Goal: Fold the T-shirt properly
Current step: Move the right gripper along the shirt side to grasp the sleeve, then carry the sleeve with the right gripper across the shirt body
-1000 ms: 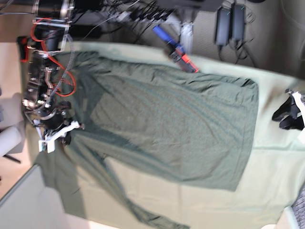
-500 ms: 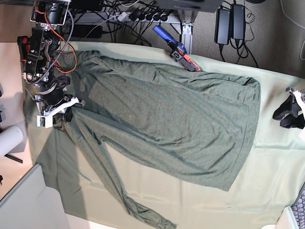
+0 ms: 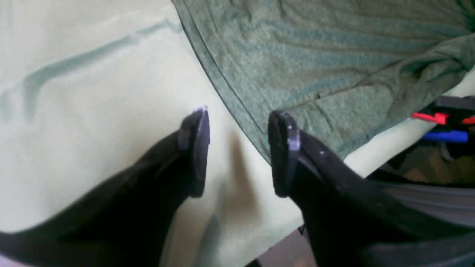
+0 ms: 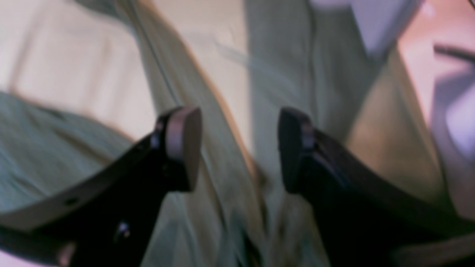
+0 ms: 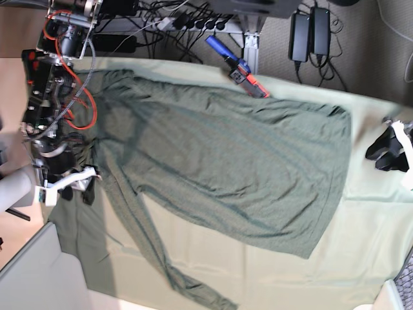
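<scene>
T-shirt (image 5: 226,174) lying spread flat on counter (image 5: 361,258), nearly full length, one long sleeve trailing toward lower edge; no fold showing yet, so folding seeming almost all ahead. Fabric thin, dark heathered green knit, lightly wrinkled; cloth beneath paler, smooth. Left end effector (image 3: 237,152) standing released, empty, hovering just beside shirt hem. Right end effector (image 4: 239,148) showing jaws apart, nothing between, above sleeve area, picture blurred
</scene>
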`<state>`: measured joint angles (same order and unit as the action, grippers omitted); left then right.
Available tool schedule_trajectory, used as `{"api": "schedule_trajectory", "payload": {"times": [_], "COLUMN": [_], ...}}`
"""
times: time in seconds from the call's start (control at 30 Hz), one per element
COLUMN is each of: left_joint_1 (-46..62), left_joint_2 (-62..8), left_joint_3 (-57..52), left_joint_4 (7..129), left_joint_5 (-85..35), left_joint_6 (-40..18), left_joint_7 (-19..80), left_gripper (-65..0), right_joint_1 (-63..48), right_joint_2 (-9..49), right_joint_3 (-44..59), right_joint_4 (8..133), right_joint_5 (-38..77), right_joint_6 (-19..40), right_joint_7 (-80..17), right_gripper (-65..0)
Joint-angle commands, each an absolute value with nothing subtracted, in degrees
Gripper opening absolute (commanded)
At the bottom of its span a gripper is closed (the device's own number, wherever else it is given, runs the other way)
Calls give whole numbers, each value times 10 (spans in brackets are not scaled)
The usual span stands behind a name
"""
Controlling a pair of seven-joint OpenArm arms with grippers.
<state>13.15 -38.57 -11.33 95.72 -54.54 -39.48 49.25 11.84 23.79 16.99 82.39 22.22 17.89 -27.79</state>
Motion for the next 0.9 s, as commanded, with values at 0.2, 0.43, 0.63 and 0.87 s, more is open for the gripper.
{"api": "schedule_trajectory", "payload": {"times": [0.2, 0.43, 0.63, 0.87], "left_joint_1": [132, 155, 154, 154], "left_joint_2": [-397, -397, -397, -397], "left_joint_3": [-120, -120, -120, -120], "left_joint_4": [965, 965, 965, 965], "left_joint_5": [-535, -535, -538, -544], "left_joint_6": [-400, -400, -400, -400], "left_joint_7": [482, 483, 482, 482], "left_gripper": [-357, -357, -357, -358], "right_joint_1": [272, 405, 430, 407], "right_joint_2": [196, 149, 140, 140], "right_joint_3": [136, 25, -41, -43], "right_joint_4": [659, 394, 289, 281], "right_joint_5": [174, 44, 25, 2], "right_joint_6": [178, 172, 117, 80], "right_joint_7": [-217, -117, -94, -94], "right_gripper": [-320, -320, -320, -320]}}
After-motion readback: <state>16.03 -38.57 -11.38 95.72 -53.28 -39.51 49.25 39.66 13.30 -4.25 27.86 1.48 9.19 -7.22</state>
